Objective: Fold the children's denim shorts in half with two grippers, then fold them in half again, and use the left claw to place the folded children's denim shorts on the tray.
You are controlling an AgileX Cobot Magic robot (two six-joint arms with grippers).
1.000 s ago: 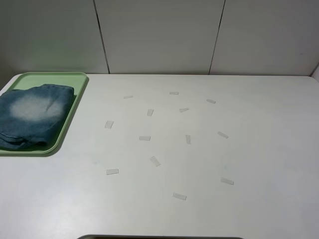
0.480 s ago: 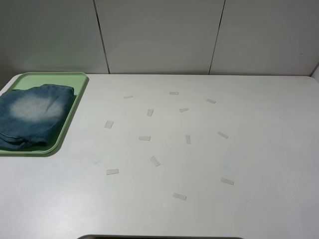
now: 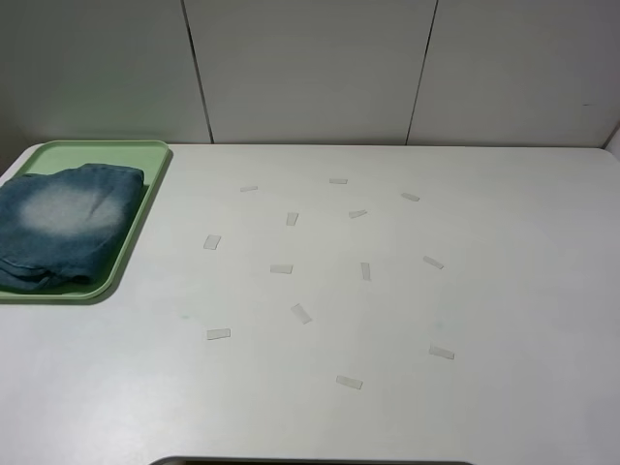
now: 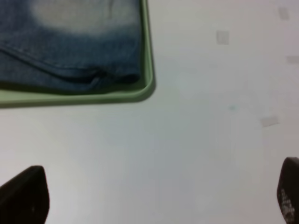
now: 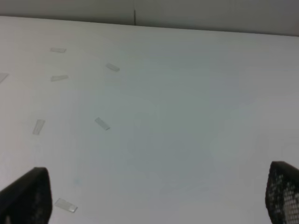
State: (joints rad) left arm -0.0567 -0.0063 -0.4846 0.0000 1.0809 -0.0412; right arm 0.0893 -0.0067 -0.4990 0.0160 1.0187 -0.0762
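The folded denim shorts [image 3: 60, 225], blue with a faded pale patch, lie on the green tray [image 3: 145, 208] at the table's far left. They also show in the left wrist view [image 4: 70, 42], resting inside the tray's rim [image 4: 148, 70]. My left gripper [image 4: 154, 196] is open and empty over bare table, apart from the tray's corner. My right gripper [image 5: 154, 196] is open and empty over the right part of the table. Neither arm shows in the exterior high view.
Several small pale tape strips [image 3: 301, 313] are scattered over the middle of the white table [image 3: 504, 291]. Some show in the right wrist view [image 5: 102, 123]. A grey panelled wall stands behind the table.
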